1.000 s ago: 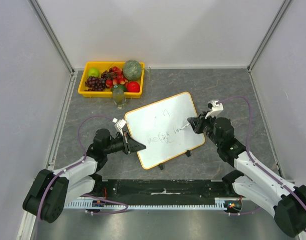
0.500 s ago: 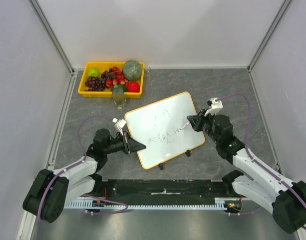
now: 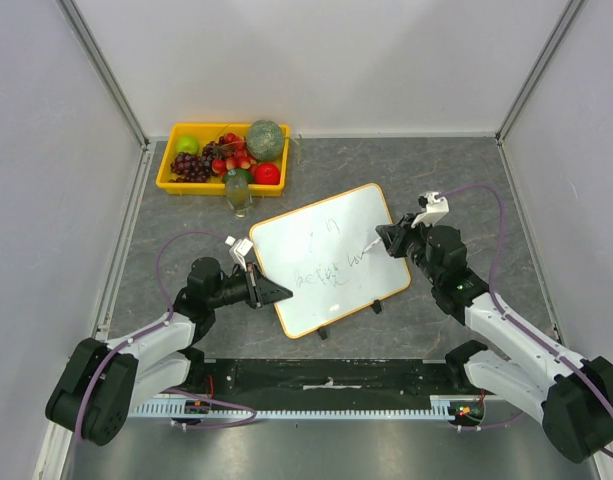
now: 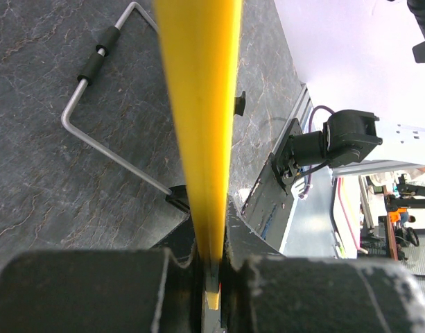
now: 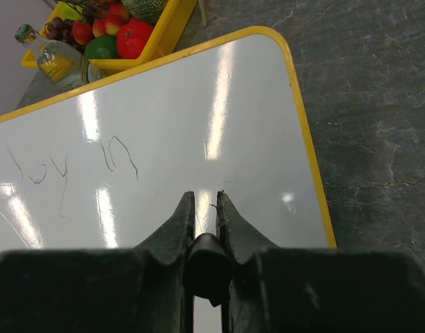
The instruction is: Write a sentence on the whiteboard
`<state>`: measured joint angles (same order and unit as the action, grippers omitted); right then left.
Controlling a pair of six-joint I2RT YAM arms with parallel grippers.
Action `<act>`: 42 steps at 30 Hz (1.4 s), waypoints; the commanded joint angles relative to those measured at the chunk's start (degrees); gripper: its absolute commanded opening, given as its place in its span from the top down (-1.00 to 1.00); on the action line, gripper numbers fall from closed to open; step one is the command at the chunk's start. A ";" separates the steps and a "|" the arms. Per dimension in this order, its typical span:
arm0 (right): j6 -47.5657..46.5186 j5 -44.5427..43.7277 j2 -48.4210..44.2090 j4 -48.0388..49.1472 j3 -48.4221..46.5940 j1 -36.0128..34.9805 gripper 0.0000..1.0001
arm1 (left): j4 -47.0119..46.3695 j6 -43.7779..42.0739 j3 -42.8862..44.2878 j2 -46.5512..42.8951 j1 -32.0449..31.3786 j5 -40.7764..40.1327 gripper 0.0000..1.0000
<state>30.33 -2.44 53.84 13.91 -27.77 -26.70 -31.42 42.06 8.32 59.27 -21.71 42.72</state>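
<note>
Hiding half the sentence, the right hand

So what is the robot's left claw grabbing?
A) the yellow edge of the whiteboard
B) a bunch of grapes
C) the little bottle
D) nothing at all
A: the left wrist view shows the left claw shut on the whiteboard, with its yellow frame edge pinched between the two fingers.
</note>
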 commanded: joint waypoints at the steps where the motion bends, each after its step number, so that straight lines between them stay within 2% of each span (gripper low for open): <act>1: -0.62 -2.14 2.14 1.38 -1.76 0.51 1.00 | 7.60 -5.33 -1.02 1.47 0.62 -7.04 0.96; 14: -0.27 -0.64 -7.35 -4.68 0.96 1.03 1.00 | 7.43 -5.33 -1.02 1.56 0.53 -7.04 0.96; 37: 1.67 4.54 -4.18 0.41 3.51 1.65 1.00 | 7.43 -5.33 -1.11 1.47 0.62 -7.03 0.96; 42: 0.61 2.79 -3.40 -0.90 3.16 1.74 1.00 | 7.43 -5.33 -1.11 1.47 0.62 -6.95 0.96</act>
<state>31.48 1.23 49.58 12.84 -24.77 -25.21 -31.55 42.00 8.32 59.27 -21.71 42.74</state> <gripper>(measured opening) 0.172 0.088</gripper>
